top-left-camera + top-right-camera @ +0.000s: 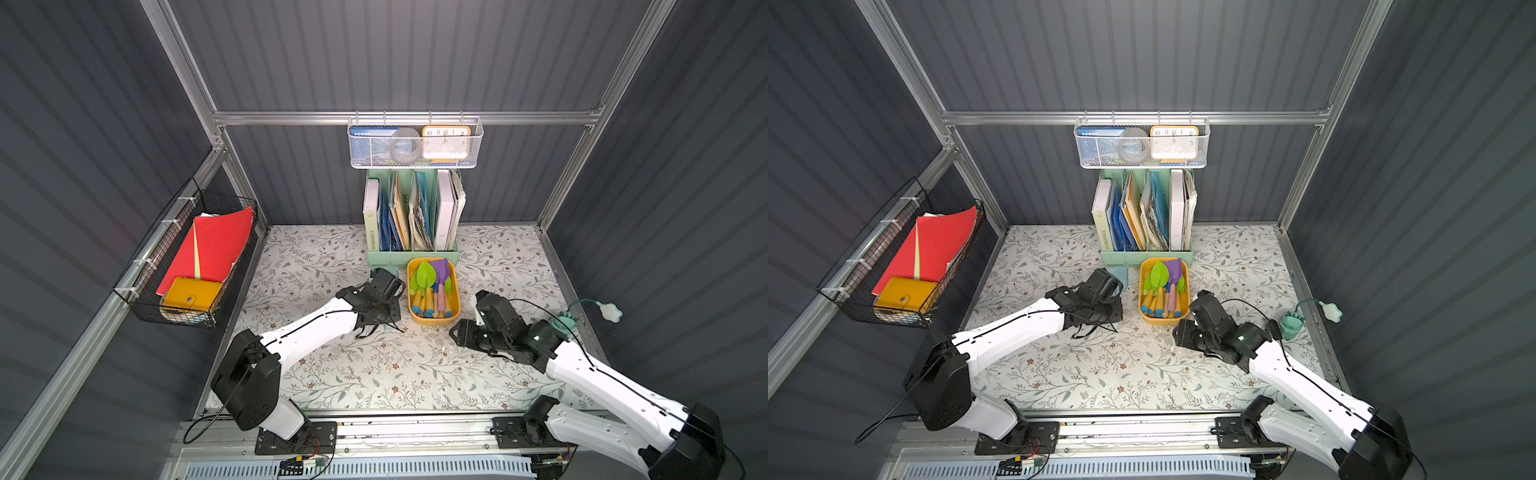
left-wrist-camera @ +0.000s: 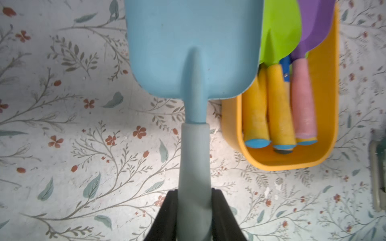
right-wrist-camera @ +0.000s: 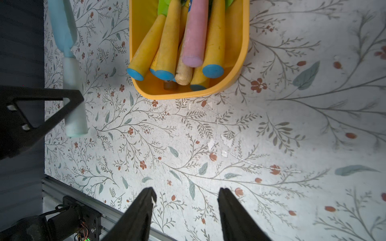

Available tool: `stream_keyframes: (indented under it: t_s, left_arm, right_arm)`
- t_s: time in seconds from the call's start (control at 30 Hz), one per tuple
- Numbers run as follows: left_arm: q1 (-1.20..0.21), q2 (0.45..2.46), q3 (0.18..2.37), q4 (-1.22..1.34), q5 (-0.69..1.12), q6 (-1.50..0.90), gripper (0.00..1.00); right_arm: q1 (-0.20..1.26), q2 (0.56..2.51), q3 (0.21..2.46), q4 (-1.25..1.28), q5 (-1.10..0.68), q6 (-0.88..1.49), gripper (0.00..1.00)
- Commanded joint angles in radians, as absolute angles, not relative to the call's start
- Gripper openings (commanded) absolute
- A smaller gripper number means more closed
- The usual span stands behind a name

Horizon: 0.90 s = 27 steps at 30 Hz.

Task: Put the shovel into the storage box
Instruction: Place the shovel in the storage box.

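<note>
Your left gripper (image 2: 194, 195) has the blue shovel (image 2: 194, 52) pinched by the handle.
The storage box (image 1: 434, 320) sits mid-frame in a top view; your right gripper (image 3: 187, 193) hangs half-open, empty, over the bench (image 3: 271, 146).

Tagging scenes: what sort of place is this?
Likely a mock desk or study nook inside a panelled booth: a file rack of folders, a hanging mesh basket with a clock, a floral tabletop.
</note>
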<state>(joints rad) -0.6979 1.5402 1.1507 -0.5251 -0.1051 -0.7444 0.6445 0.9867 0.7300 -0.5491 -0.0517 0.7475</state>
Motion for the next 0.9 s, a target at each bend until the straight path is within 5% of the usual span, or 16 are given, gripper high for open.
stream_keyframes:
  t_s: [0.0, 0.87]
  left_arm:
    - [-0.702, 1.564, 1.214, -0.562, -0.101, -0.762, 0.02]
    - [-0.756, 1.957, 1.591, -0.544, -0.053, -0.753, 0.01]
  right_arm:
    - [0.633, 0.979, 0.732, -0.591, -0.036, 0.749, 0.56]
    - [0.586, 0.905, 0.672, -0.605, -0.043, 0.755, 0.56]
